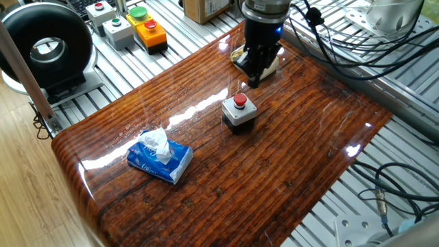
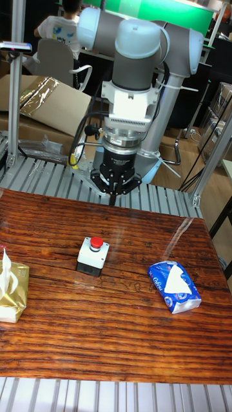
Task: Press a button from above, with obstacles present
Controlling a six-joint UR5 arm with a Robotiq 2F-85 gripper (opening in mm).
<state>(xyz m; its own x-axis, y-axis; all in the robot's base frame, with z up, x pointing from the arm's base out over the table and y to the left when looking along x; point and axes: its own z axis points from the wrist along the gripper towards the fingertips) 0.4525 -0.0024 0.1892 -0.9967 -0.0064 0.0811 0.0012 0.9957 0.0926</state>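
Observation:
The button [image 1: 239,101] [image 2: 96,243] is small, round and red, on top of a grey and black box [image 1: 239,115] [image 2: 92,258] in the middle of the wooden table [image 1: 288,158]. My gripper [image 1: 254,81] [image 2: 115,198] hangs above the table just behind the box, a little off to one side, not touching it. Its dark fingers taper to a single tip with no gap, shut on nothing. The yellowish-tan tissue pack [image 1: 272,65] [image 2: 13,290] is mostly hidden behind the gripper in the fixed view. The blue tissue pack [image 1: 159,160] [image 2: 175,287] lies near the table's front left.
Off the table's far left stand a yellow button box [image 1: 149,31], two grey button boxes [image 1: 118,31] and a black round device [image 1: 48,48]. Cables [image 1: 336,44] trail from the arm at the right. A cardboard box [image 1: 206,8] sits at the back.

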